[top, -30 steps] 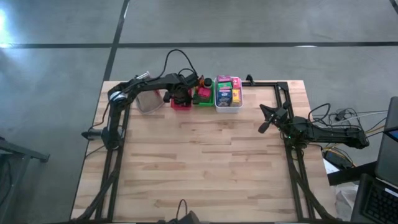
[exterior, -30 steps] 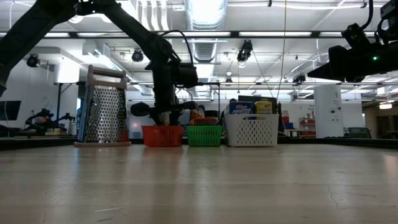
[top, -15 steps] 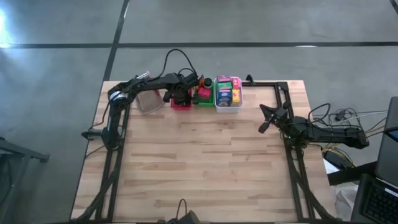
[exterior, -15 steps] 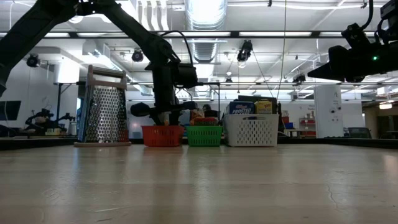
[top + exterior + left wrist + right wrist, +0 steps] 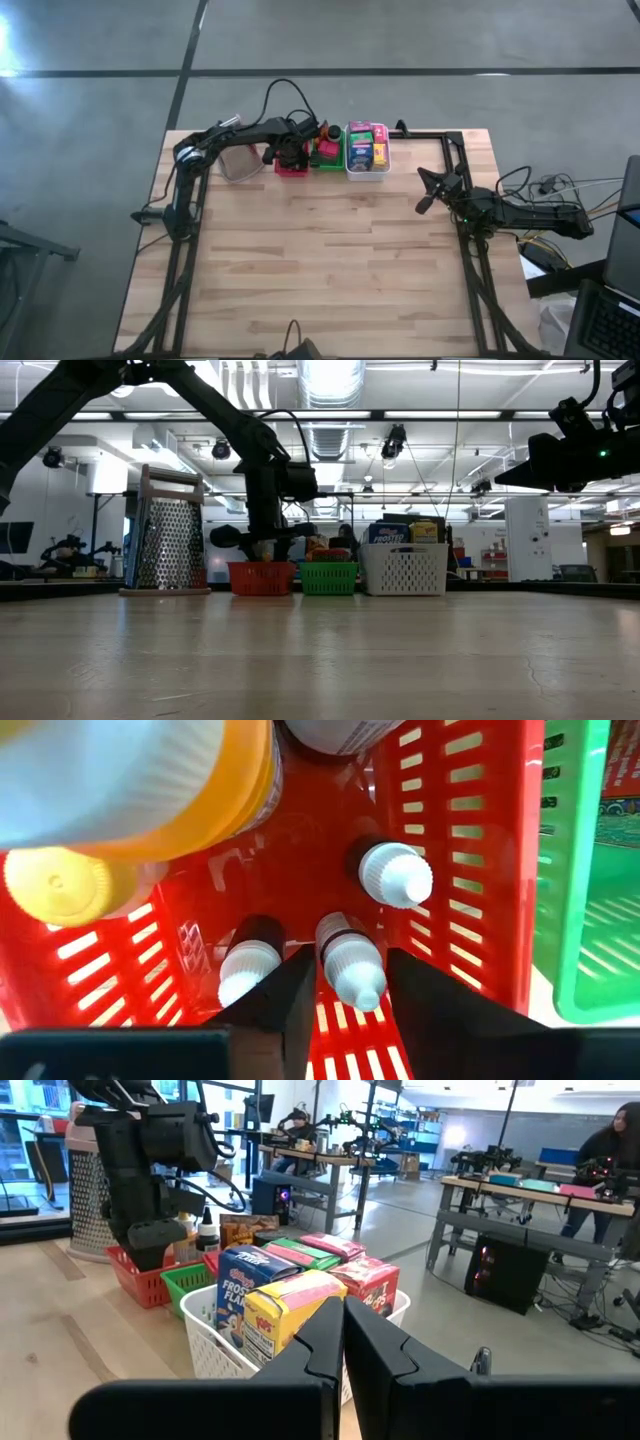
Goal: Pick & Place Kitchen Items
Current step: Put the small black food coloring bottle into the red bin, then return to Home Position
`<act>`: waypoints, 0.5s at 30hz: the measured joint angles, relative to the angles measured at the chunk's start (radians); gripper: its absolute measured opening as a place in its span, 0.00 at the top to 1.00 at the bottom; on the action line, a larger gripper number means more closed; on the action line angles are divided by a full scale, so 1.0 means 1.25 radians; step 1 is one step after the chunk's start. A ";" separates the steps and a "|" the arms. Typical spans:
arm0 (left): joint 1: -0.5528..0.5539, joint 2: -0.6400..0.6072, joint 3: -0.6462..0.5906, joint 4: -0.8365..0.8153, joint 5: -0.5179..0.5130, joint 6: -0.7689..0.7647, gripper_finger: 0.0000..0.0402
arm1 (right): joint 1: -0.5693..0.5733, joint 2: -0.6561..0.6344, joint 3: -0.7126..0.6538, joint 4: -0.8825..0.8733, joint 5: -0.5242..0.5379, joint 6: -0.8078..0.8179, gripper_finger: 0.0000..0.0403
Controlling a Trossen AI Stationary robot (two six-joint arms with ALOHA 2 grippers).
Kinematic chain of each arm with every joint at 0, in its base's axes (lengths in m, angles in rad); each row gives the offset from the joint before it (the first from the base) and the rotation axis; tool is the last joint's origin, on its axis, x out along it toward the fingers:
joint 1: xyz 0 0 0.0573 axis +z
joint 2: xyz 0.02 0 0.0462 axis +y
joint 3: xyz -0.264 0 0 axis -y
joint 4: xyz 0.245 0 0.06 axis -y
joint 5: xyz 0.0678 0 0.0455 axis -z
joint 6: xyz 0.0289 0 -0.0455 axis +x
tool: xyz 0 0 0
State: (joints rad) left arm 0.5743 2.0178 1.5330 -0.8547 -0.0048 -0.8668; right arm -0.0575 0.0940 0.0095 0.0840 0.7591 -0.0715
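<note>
Left end effector (image 5: 340,1005) hung inside the red basket (image 5: 480,870), fingers parted around a white-capped bottle (image 5: 352,963) without pinching it. Right end effector (image 5: 343,1342) waited shut, well apart from that basket, over the tabletop (image 5: 330,260).

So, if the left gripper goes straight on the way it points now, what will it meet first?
Most likely the small white-capped bottle lying between the left gripper's open fingers in the red basket, then the basket floor; depth is unclear.

floor (image 5: 400,40): grey concrete | ceiling lights (image 5: 330,378): on | workbenches (image 5: 520,1190): behind table
</note>
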 joint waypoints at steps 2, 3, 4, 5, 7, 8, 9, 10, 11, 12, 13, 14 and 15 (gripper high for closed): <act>0.000 0.000 0.000 0.000 0.000 0.000 0.66 | 0.000 0.000 0.000 0.000 0.000 0.000 0.98; 0.000 0.000 0.000 0.000 0.000 0.000 0.65 | 0.000 0.000 0.000 0.000 0.000 0.000 0.98; 0.000 0.000 0.000 0.000 0.000 0.000 0.65 | 0.000 0.000 0.000 0.000 0.000 0.000 0.98; 0.000 0.000 0.000 0.000 0.000 0.000 0.64 | 0.000 0.000 0.000 0.000 0.000 0.000 0.98; 0.000 0.000 0.000 -0.001 0.000 0.000 0.64 | 0.000 0.000 0.000 0.000 0.000 0.000 0.98; 0.000 0.000 0.000 -0.002 0.000 0.000 0.64 | 0.000 0.000 0.000 0.000 0.000 0.000 0.98; 0.000 0.000 0.000 -0.002 0.000 0.000 0.64 | 0.000 0.000 0.000 0.000 0.000 0.000 0.98; 0.000 -0.001 0.000 -0.005 0.000 0.000 0.63 | 0.000 0.000 0.000 0.000 0.000 0.000 0.98; 0.000 -0.001 0.000 -0.007 0.001 0.000 0.63 | 0.000 0.000 0.000 0.000 0.000 0.000 0.98; 0.000 -0.002 0.000 -0.007 0.001 0.000 0.63 | 0.000 0.000 0.000 0.000 0.000 0.000 0.98; 0.000 -0.003 0.003 -0.011 0.000 0.000 0.63 | 0.000 0.000 0.000 0.000 0.000 0.000 0.98; 0.000 -0.004 0.007 -0.017 0.000 0.000 0.63 | 0.000 0.000 0.000 0.000 0.000 0.000 0.98; -0.001 -0.005 0.013 -0.023 0.000 0.000 0.63 | 0.000 0.000 0.000 0.000 0.000 0.000 0.98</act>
State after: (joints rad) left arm 0.5732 2.0121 1.5490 -0.8831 -0.0043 -0.8663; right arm -0.0578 0.0940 0.0093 0.0837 0.7590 -0.0715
